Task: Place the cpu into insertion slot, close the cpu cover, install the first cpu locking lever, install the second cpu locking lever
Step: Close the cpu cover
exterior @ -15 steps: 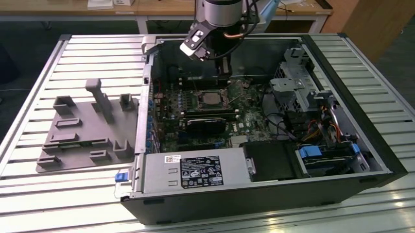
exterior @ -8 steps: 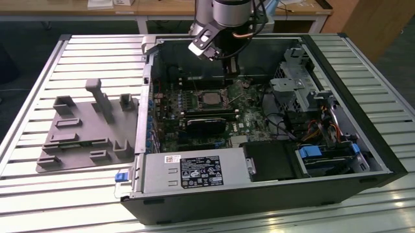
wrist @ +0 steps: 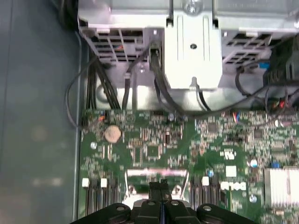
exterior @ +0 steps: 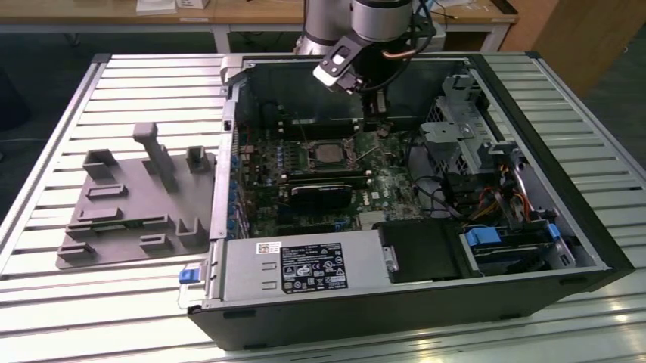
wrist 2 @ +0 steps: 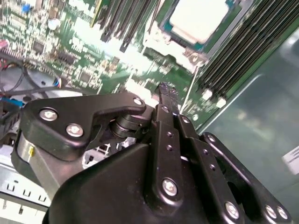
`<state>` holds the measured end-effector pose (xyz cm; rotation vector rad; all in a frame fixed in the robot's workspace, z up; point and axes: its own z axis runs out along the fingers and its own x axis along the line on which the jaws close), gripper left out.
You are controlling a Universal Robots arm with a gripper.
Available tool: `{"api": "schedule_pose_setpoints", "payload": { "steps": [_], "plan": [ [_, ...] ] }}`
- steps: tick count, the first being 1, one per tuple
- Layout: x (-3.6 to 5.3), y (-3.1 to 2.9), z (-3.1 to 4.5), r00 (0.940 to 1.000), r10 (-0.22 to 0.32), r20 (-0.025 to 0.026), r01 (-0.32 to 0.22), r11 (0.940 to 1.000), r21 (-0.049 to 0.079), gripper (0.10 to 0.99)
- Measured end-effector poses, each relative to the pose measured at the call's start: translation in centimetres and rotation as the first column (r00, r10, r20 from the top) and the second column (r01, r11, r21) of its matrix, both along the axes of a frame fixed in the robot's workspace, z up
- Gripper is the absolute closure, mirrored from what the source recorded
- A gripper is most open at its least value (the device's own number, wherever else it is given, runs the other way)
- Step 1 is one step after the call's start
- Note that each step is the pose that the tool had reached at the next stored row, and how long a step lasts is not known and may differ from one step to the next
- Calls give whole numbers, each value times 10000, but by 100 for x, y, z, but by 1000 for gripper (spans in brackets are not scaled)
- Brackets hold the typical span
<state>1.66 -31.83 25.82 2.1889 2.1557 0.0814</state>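
Cpu [wrist 2: 201, 17] sits in insertion slot [wrist 2: 205, 45] inside open pc case [exterior: 404, 321]; hand [wrist: 161, 184] closed, empty, over mobo [wrist: 140, 140] nr slot.

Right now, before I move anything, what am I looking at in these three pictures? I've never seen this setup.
One robot arm reaches into an open computer case on a slatted table. The exterior view looks from outside; both wrist views ride on the arm, looking at the green motherboard. The cpu already sits in its insertion slot. A grey plastic fixture lies at the exterior view's left. The jaws are pressed together, nothing visibly between them.
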Motion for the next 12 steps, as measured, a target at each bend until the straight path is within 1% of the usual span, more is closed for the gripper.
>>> {"api": "schedule_pose_setpoints", "payload": {
  "steps": [6, 9, 12],
  "plan": [
    [196, 0, -1, 10000, 0, -15, 0, 10000, 2, 984],
    [267, 0, -1, 10000, 0, -19, 0, 10000, 2, 984],
    [317, 0, -9, 10000, 2, -20, -2, 10000, 3, 984]
  ]
}}
